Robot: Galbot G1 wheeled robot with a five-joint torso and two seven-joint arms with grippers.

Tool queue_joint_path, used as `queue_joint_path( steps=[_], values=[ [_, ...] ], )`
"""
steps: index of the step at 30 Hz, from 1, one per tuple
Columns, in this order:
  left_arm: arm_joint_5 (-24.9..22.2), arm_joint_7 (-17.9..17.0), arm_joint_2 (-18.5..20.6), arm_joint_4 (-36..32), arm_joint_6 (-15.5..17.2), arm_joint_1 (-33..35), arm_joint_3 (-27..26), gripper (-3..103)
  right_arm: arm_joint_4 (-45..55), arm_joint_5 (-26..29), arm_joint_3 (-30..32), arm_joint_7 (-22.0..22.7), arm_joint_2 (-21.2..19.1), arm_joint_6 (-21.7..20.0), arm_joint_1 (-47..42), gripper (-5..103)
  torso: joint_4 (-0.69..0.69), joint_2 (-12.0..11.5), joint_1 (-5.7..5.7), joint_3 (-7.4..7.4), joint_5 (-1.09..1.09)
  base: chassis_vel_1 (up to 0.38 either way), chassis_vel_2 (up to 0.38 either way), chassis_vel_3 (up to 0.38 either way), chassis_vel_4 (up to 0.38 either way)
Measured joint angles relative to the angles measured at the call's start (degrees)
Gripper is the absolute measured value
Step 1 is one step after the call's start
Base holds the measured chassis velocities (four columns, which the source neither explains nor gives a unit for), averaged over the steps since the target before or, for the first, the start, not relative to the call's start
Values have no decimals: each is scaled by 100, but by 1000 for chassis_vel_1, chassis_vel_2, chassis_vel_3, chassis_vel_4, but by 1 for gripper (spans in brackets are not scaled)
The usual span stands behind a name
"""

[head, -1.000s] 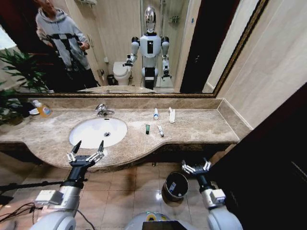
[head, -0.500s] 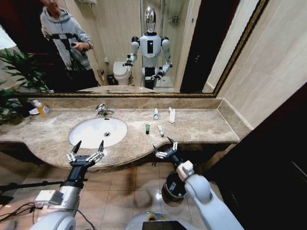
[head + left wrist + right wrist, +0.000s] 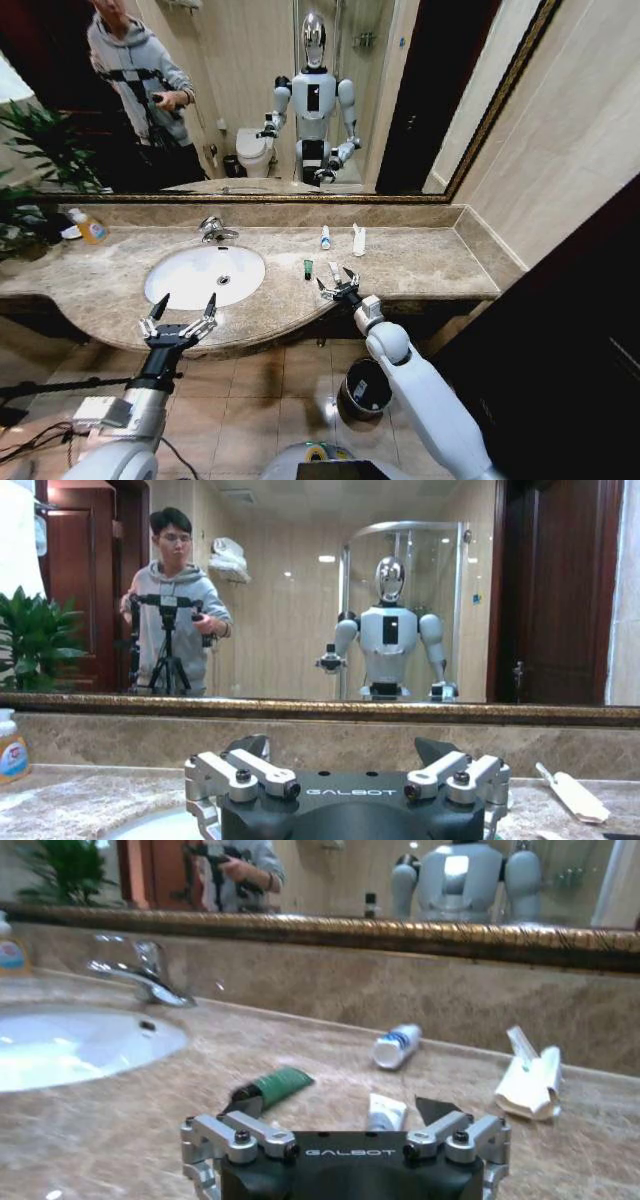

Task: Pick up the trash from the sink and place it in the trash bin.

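Now the sink lies bare; right tool spread open above a white tube; left tool open.

Head camera looks steeply down over countertop and sink, mirror beyond. Both wrist cameras sit low near counter height, facing the mirror. All share the counter.

Brown-beige marble tabletop runs below the mirror, with a white oval sink set in its left half. A yellow-orange soap bottle stands at the far left. Right of the sink lie a dark green tube, a white tube, a blue-printed tube and a white packet, all apart from one another.
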Motion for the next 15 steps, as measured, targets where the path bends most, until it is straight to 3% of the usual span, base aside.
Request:
queue_joint_path(
  steps=[5,7,10,14,15],
  values=[
    [0,0,0,0,0,0,0,100,-237,-145,55,-11,19,73,34,93,0,0,0,0,0,0,0,0,0],
    [0,0,0,0,0,0,0,100,-249,-163,73,-9,25,75,11,83,0,1,0,0,0,0,0,0,0],
    [0,0,0,0,0,0,0,100,-253,-183,92,3,35,76,-11,77,0,1,-1,0,0,0,0,0,0],
    [0,0,0,0,0,0,0,100,-277,-192,125,84,59,94,-8,55,0,1,0,0,0,0,0,0,0],
    [0,0,0,0,0,0,0,100,-277,-192,125,84,59,94,-8,55,0,1,0,0,0,0,0,0,0]
  ],
)
